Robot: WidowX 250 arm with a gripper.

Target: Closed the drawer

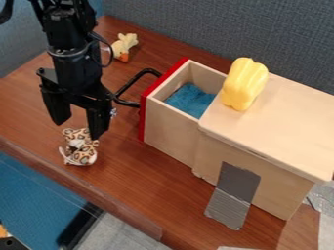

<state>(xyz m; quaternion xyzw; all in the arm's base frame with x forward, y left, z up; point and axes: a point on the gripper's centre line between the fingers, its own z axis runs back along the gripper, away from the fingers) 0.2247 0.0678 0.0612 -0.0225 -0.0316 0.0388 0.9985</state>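
Wooden drawer (pixel 171 131): open, blue cloth (pixel 189 100) inside
Gripper (pixel 78 129): jaws apart
Handle (pixel 133 80): beside jaws, outside them; contact unclear

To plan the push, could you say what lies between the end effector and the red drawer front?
The camera view shows the black handle between the end effector and red front.

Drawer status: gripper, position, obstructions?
Gripper open, near handle. Drawer out, blue cloth low inside. No obstruction seen in its path.
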